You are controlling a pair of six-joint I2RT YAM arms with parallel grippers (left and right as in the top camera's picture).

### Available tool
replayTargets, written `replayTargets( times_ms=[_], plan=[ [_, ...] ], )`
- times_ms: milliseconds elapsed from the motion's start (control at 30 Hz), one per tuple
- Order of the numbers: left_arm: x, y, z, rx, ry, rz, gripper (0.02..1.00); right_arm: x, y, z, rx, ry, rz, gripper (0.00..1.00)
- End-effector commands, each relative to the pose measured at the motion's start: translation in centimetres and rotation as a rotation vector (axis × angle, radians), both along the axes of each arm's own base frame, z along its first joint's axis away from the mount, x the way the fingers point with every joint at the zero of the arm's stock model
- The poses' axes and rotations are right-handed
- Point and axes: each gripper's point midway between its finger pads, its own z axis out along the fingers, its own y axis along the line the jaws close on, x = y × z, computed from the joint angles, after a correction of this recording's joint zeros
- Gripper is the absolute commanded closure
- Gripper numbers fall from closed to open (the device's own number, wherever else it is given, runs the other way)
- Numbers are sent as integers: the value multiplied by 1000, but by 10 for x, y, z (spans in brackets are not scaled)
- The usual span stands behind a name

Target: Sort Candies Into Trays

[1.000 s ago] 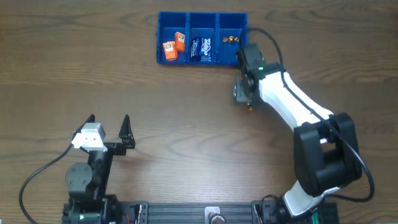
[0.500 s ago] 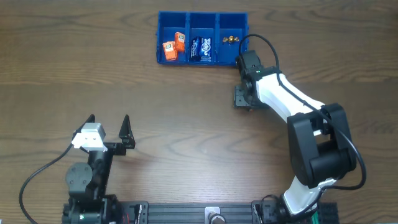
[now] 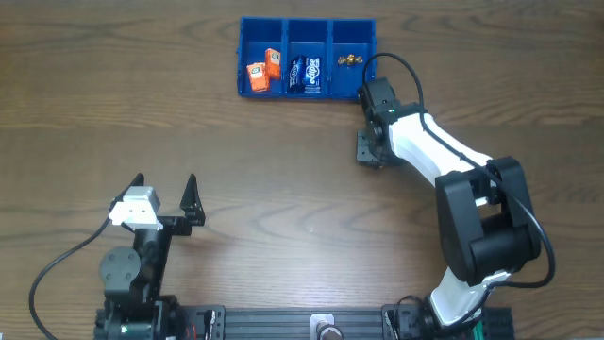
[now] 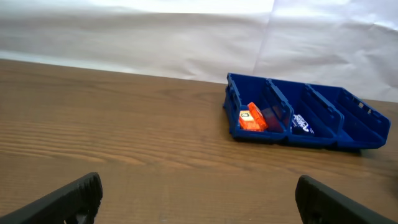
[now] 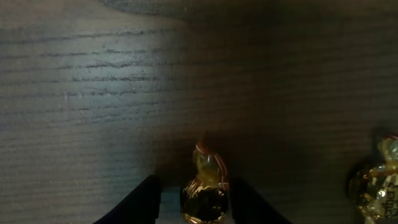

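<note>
A blue three-compartment tray [image 3: 308, 21] stands at the far middle of the table. It holds orange candies [image 3: 255, 74] on the left, a blue packet [image 3: 307, 74] in the middle and gold candies [image 3: 349, 59] on the right. My right gripper [image 3: 368, 149] is low on the table just in front of the tray's right end. In the right wrist view it [image 5: 196, 202] is partly open around a gold-wrapped candy [image 5: 205, 183] that rests on the wood. Another gold candy [image 5: 379, 177] lies beside it. My left gripper [image 3: 165, 194] is open, holds nothing and sits near its base.
The left wrist view shows the tray [image 4: 311, 118] far off across bare wood, with my left gripper [image 4: 199, 190] wide open. A black cable [image 3: 401, 61] loops over the right arm near the tray's right end. White sheeting backs the table.
Over the last second my right gripper came down over the gold candy. It has held still for the last half second. The left arm has not moved.
</note>
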Motion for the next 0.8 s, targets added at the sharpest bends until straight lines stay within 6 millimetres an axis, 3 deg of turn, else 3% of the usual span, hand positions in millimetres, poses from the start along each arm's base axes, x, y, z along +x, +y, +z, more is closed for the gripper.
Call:
replayTargets(
  times_ms=[33, 367, 500, 567, 633, 800],
  plan=[
    [-1, -2, -16, 9, 46, -16, 20, -4, -2, -11, -3, 29, -5, 627],
    [-1, -2, -16, 9, 46, -16, 20, -3, 2, -10, 17, 27, -2, 772],
    [-1, -2, -16, 9, 46, -16, 20, 3, 11, 13, 67, -19, 5, 809],
    [-1, -2, -16, 9, 46, -16, 20, 9, 17, 37, 83, -69, 9, 809],
    [-1, -2, -16, 9, 46, -16, 20, 23, 22, 74, 90, -148, 19, 809],
    [-1, -2, -16, 9, 46, -16, 20, 91, 34, 183, 80, -383, 60, 792]
  ],
)
